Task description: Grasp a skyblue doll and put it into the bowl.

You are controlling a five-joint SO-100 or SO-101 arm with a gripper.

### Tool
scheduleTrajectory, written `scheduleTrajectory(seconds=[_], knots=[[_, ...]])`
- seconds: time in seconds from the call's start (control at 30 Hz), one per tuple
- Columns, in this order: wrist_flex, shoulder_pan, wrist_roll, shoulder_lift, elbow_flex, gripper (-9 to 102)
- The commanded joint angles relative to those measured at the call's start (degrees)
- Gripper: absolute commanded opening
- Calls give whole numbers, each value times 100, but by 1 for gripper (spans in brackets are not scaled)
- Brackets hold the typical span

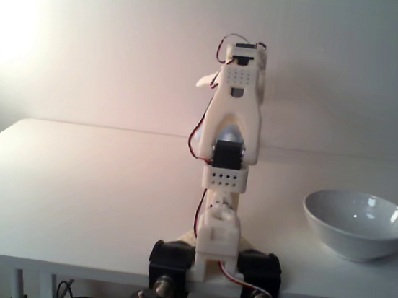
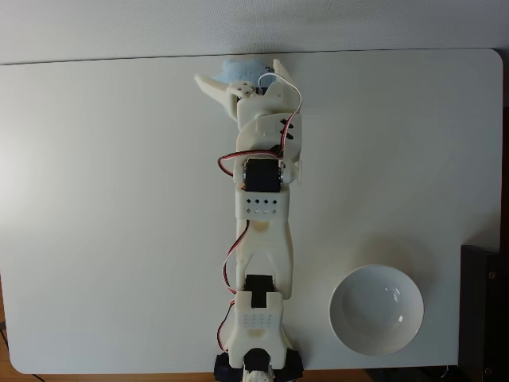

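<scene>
One skyblue doll (image 2: 237, 69), a pale fuzzy lump, seen from above at the far edge of the surface (image 2: 103, 207), well apart from the bowl (image 2: 376, 309) and diagonally across from it. Lies below the two prongs of the hand (image 2: 242, 70), one prong slanting off to the left in that view, the other short and close to the right of the lump. Prongs spread above the doll; open, not clenched on it, though the wrist covers the near part of the lump. Not lifted, resting on the surface.

In the front fixed view, the doll hidden behind the arm (image 1: 231, 135), which stands between camera and bowl-free far side; only a white prong tip sticking out to the left of the upper arm there. Same view gives what the top view cannot: the bowl (image 1: 358, 225) in profile, wide, glossy, on a narrow foot, and empty inside, sitting to the right of the arm's base. Also there: two black clamps (image 1: 171, 260) gripping the base at the near edge of the surface, nearest the bowl of all the rig's parts.

From above, the arm (image 2: 262, 239) stretched long away from the base, bowl just to its right near the base end. Red and white wires along the arm.

Count: one doll, one bowl, one arm, one hand, two clamps.
</scene>
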Motion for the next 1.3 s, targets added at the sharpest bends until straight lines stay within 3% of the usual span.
scheduleTrajectory(seconds=[0.0, 0.13, 0.43, 0.7, 1.0, 1.13, 1.27], knots=[[-633, 0, -44, -343, -105, 66], [-817, -53, -53, -571, -105, 68], [-826, -18, -44, -1178, -105, 95], [-853, 26, -35, -1679, -105, 94], [-1705, 53, -35, -1951, -79, 93], [-1696, 53, -35, -1960, -35, 84], [-1626, 44, -35, -1995, -26, 67]])
